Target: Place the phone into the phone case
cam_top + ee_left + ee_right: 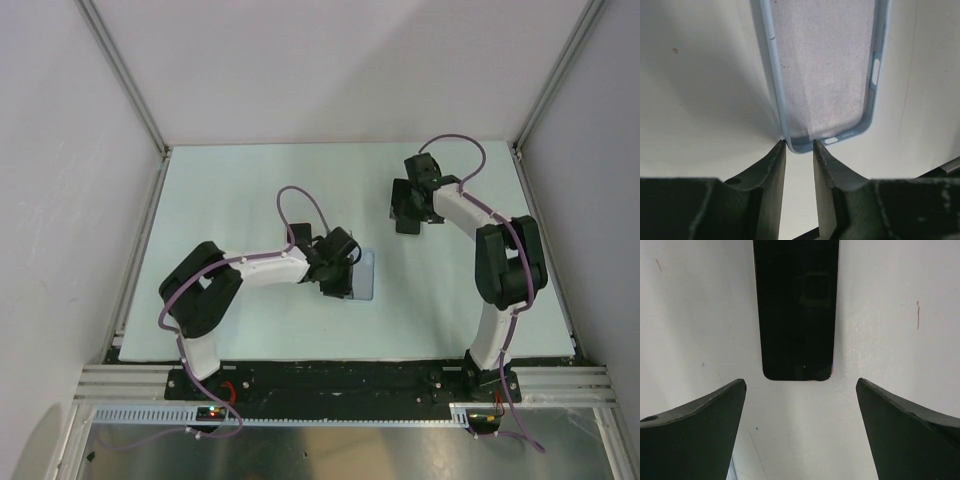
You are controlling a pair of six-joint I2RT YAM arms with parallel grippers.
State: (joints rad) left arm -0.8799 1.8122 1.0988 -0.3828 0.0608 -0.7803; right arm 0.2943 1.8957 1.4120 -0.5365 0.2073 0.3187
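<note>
Pale table (250,190), enclosed by white side panels (60,150) on aluminium rails, with both arm bases at its near edge.

Left arm (250,272), folded low and reaching toward the centre of the table; a purple cable (300,200) loops above its wrist.

Right arm (505,265), elbow raised, reaching toward the far right part of the table.

Right gripper (801,385): jaws spread wide, holding nothing, one dark finger at each lower corner of the wrist view.

Left gripper (799,147): jaws a narrow gap apart, tips meeting the near corner of the case; whether they pinch it cannot be told.

Phone case (825,60), light blue, lying flat near the table's centre, open side up, grey lining exposed, its long axis running away from the left fingers.

Phone (796,310), black and glossy, flat on the table just beyond the right fingertips and centred between them, touching neither; well apart from the case.

Port cut-outs (840,137) in the case's near end.
</note>
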